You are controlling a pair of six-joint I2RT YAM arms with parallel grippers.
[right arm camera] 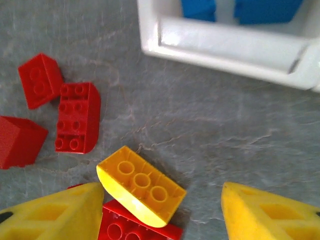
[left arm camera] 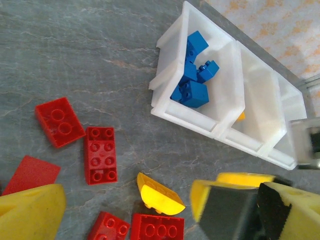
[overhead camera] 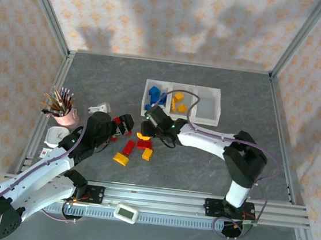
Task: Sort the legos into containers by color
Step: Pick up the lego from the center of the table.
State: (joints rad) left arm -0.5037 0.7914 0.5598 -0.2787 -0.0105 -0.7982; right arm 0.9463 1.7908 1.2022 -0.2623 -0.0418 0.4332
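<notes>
Mid-table, near the containers [right arm camera: 220, 42], the right gripper [right arm camera: 162, 192] straddles a yellow lego [right arm camera: 142, 192], fingers spread; closing squarely should come next. Left gripper [left arm camera: 127, 195] gapes empty.

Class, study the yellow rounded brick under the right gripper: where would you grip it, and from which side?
Come from straight above with the right gripper and pinch the yellow brick across its two flat long sides. Its short ends are rounded, so fingers there would probably slip, and a red brick crowds one long side.

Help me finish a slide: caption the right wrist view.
Open right gripper frames a yellow brick among red bricks, near the white bin.
</notes>
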